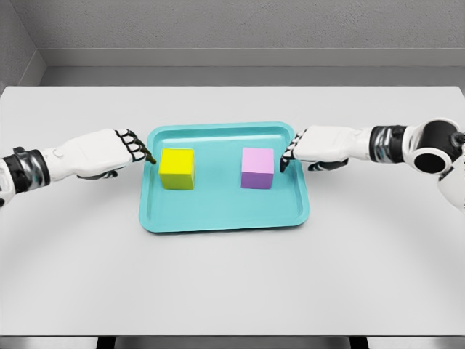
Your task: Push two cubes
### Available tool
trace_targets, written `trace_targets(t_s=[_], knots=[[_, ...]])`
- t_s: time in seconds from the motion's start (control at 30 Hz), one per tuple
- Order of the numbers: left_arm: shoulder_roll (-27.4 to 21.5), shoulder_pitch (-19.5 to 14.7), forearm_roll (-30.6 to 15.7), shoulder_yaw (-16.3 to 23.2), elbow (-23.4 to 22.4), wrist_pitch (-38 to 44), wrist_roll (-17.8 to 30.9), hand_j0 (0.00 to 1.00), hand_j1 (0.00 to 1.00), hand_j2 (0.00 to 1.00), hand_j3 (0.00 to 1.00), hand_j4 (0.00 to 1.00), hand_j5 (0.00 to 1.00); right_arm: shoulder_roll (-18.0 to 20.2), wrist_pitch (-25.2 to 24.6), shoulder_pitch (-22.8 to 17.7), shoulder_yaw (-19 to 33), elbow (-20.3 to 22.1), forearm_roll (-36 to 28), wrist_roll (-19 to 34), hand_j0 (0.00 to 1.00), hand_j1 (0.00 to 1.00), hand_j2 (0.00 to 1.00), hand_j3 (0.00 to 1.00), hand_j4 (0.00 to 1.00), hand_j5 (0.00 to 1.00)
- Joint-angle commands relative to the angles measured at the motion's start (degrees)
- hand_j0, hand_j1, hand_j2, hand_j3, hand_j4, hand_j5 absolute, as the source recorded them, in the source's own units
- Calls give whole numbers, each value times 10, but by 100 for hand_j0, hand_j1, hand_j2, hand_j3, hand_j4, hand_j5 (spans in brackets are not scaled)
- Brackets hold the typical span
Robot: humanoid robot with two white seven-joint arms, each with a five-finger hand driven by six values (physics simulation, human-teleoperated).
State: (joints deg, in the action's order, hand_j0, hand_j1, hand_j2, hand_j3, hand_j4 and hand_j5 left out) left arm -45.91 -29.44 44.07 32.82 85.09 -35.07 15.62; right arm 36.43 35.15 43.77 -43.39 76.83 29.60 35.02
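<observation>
Yellow cube [177, 168]: sitting on the left half of the tray, upright, square to the camera.
Purple cube [257, 168]: on the right half, level with the yellow one, a clear gap between the two.
Teal tray [218, 218]: shallow, rounded corners, centred on the table, both cubes inside its rim.
Left hand [120, 149]: reaching in from the left, fingers straight and close together, holding nothing, dark fingertips over the tray's left rim, just beside the yellow cube.
Right hand [316, 147]: mirror image from the right, fingers extended, empty, tips over the right rim, near the purple cube.
Table [232, 291]: pale grey, grey wall behind.
</observation>
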Motion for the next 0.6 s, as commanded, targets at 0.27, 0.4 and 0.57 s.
trace_targets(t_s=[0.27, 0.4, 0.57], knots=[[26, -2, -2, 10, -5, 1, 12, 81, 81, 81, 81, 81, 81, -18, -1, 1, -8, -5, 3, 0, 66, 66, 66, 66, 66, 66], [32, -4, -3, 10, -4, 1, 18, 81, 81, 81, 81, 81, 81, -28, -1, 2, -8, -17, 4, 0, 66, 66, 66, 66, 66, 66], [44, -6, -3, 10, -2, 1, 32, 81, 81, 81, 81, 81, 81, -31, -1, 7, -12, -27, 5, 0, 66, 66, 66, 66, 66, 66]])
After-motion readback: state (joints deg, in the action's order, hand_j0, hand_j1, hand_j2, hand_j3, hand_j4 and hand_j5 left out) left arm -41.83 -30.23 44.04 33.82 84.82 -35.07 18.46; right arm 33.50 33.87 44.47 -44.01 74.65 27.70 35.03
